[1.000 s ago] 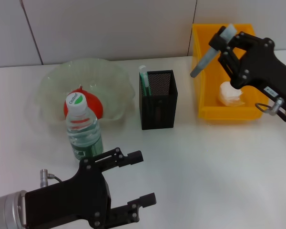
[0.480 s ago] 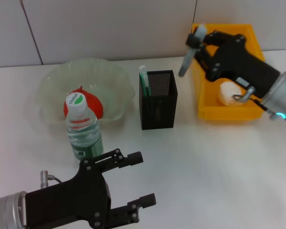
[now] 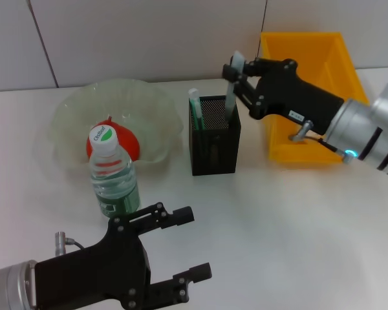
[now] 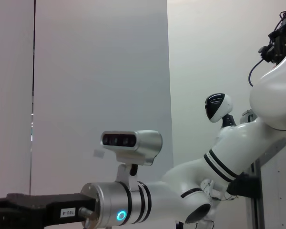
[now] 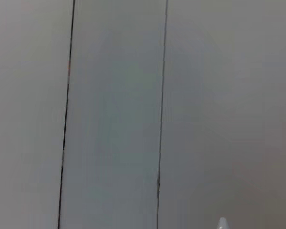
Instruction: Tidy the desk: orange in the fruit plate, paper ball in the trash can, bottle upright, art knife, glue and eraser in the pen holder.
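Pen holder [image 3: 214, 135] at centre stage: your right gripper [image 3: 238, 77] hangs just above its far right corner, clenched on a grey-green stick (glue or knife, hard to tell) [image 3: 230, 98] whose tip dips inside. Left gripper [image 3: 189, 244], well nearer you, sits released.

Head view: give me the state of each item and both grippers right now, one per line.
orange: in the fruit plate, behind the bottle.
bottle: upright, capped.
pen holder: upright, green-and-white stick already inside.
grey stick: held by right gripper, lower end at the holder's opening.
trash can: upright; contents hidden by the arm.
left gripper: open, idle near the table's front edge.
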`<state>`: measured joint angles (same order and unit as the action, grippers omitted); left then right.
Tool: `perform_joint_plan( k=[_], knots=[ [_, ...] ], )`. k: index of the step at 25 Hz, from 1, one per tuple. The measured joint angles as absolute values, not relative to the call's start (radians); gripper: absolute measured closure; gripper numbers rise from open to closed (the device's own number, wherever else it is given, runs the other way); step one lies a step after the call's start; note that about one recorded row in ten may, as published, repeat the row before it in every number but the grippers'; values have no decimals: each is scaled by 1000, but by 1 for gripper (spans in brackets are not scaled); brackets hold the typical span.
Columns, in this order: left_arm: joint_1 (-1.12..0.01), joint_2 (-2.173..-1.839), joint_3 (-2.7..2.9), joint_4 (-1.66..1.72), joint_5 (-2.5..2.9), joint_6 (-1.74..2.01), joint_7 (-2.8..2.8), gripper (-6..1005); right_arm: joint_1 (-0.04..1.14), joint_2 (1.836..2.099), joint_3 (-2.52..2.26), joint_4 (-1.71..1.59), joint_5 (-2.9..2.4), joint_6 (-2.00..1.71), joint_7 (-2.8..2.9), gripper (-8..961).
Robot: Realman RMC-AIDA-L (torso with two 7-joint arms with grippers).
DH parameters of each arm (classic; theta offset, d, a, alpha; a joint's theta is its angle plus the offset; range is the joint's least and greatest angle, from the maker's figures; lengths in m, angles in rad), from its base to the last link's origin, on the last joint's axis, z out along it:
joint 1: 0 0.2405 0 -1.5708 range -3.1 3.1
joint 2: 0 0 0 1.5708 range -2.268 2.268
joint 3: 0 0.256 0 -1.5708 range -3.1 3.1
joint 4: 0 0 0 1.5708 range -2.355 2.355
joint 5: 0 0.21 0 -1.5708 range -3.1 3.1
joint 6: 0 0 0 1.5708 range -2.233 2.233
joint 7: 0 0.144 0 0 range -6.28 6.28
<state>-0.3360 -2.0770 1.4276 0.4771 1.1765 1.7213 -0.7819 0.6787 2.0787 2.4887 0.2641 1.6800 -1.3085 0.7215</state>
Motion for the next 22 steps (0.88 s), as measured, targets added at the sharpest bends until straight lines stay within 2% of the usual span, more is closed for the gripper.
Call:
perform_joint_plan(
  k=[22],
  knots=[
    [-344,-2077,1420,456,1177,1732,-780,290,682,2082,2418,265,1680,-1209,784,761]
  ],
)
